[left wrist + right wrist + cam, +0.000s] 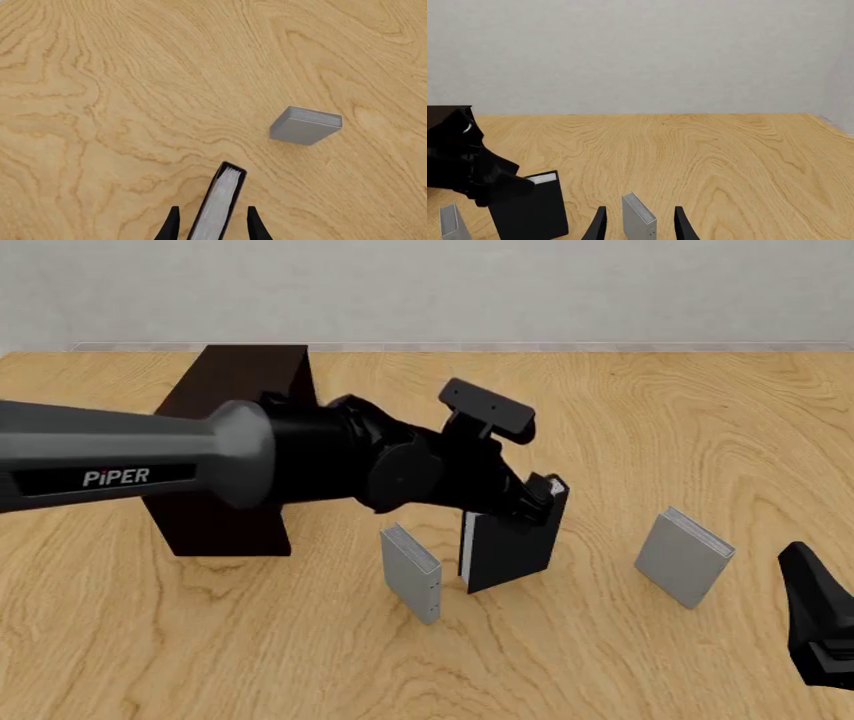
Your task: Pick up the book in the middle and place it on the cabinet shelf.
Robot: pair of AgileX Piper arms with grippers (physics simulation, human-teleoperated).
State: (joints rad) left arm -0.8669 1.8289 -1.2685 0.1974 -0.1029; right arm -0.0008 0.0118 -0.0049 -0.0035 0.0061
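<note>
The black book [507, 552] with white page edges stands upright on the table between two smaller grey books. My left gripper [541, 495] is at its top edge. In the left wrist view the fingers [172, 226] stand on either side of the book [220, 202] with small gaps, so the left gripper [213, 225] is open around it. The dark cabinet [227, 410] stands at the back left, behind the left arm. My right gripper [817, 615] is open and empty, low at the front right. Its wrist view shows the book [530, 212] and the left arm.
One grey book [410, 573] stands just left of the black book. The other grey book [683, 558] stands to its right, and also shows in the left wrist view [305, 125] and the right wrist view [639, 218]. A pale wall runs behind the table.
</note>
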